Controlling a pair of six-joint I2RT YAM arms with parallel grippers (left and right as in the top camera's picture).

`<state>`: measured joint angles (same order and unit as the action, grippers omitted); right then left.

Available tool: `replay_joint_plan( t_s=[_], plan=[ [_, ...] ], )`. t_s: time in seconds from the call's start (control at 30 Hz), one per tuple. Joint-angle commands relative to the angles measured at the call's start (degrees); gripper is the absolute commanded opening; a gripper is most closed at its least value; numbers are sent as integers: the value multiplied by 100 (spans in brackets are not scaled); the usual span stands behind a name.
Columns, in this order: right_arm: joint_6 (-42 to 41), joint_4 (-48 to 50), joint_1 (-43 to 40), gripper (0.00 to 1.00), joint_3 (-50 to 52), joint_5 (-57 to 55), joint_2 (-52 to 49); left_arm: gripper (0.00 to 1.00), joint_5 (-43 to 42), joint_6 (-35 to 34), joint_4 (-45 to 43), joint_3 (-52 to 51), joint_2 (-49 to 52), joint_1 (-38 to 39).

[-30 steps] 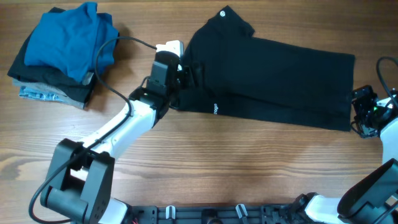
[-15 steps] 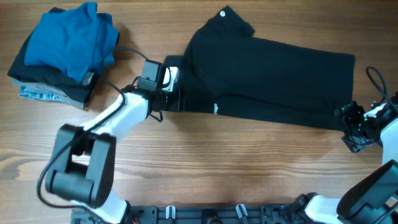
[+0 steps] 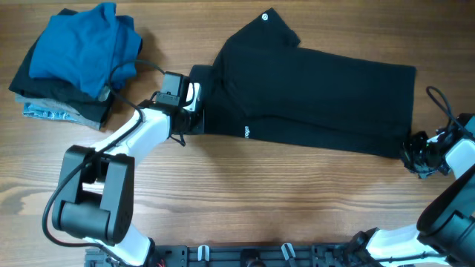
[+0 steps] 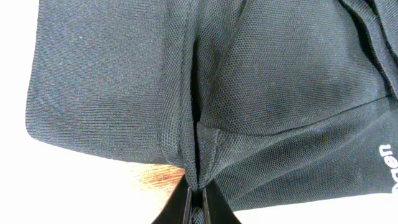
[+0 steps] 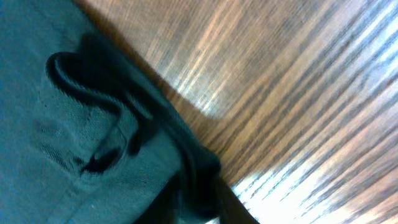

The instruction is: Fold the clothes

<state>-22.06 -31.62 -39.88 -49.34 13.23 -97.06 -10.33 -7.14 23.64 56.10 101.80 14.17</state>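
Top-down overhead; wrist close-ups on shirt (image 3: 312, 96)

— What are the arms made of, to look at?
— The left arm (image 3: 141, 135) is a long white link between bulky black joints, rising from a big black shoulder block (image 3: 87, 202) at the near edge.
— And its tool?
— The left tool (image 4: 196, 202) has thin black tapering fingers (image 4: 179, 211), with a white block (image 3: 192, 93) behind them. A black cable (image 3: 125, 70) loops off the wrist.
— The other side?
— The right arm (image 3: 462, 156) is white too. The right tool (image 3: 413, 154) is black, with its own black cable (image 3: 438, 100).
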Motion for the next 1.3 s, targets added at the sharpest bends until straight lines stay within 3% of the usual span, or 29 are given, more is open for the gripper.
replay_joint_plan(
  t_s=[0.0,0.17,0.2,0.23,0.27,0.3,0.33,0.37,0.43,0.5,0.53,0.57,0.77,0.83,0.9,1.0,1.07,1.2,1.27],
  plan=[
    [-46,31,15,4,70,-168,-116,4,79,28,155,-20,-142,-52],
    [-691,-1613,-109,4,-382,-1672,-17,4,76,28,988,-13,-295,-57],
    [-693,-1910,-107,5,-511,-1672,-11,11,79,28,1182,24,-409,-57],
    [-728,-2216,-111,16,-669,-1679,-11,25,79,28,1357,94,-529,-57],
    [-756,-2428,-111,24,-798,-1744,-11,30,79,31,1502,175,-623,-57],
    [-791,-2806,-111,39,-1172,-1891,-11,54,79,31,1825,420,-824,-57],
    [-787,-3003,-111,48,-1460,-1886,-11,66,79,33,1982,619,-979,-57],
    [-754,-3226,-111,57,-1825,-1878,-11,73,79,33,2090,879,-1123,-57],
    [15,-3285,-111,60,-2481,-1106,-11,79,76,57,2188,1436,-1266,-57],
    [1263,-2892,-105,59,-2850,610,-11,77,76,98,2118,1952,-1261,-52],
    [1482,-2542,-72,56,-2855,1274,-13,67,4,164,1827,2203,-1255,-52],
    [1482,-2221,13,54,-2852,1381,-13,65,-306,376,1491,2352,-1180,-52],
    [1438,-1587,363,59,-2844,1364,-13,64,-741,378,1270,3237,-140,-26],
    [1440,-1598,404,61,-2796,1331,-13,68,-741,376,1375,3351,120,-15],
    [1438,-1770,402,63,-2778,1259,-13,68,-741,374,2022,3351,212,-15],
    [1440,-2068,404,63,-2778,1034,-13,65,-378,376,3683,3257,385,-15],
    [1436,-2155,402,64,-2778,964,-13,68,-232,372,4098,2817,442,-15],
    [1436,-2212,404,64,-2778,966,-15,71,-581,369,3893,1917,442,-15],
    [1408,-2247,404,64,-2778,964,-13,73,-592,365,3222,1335,442,-17]
  ],
)
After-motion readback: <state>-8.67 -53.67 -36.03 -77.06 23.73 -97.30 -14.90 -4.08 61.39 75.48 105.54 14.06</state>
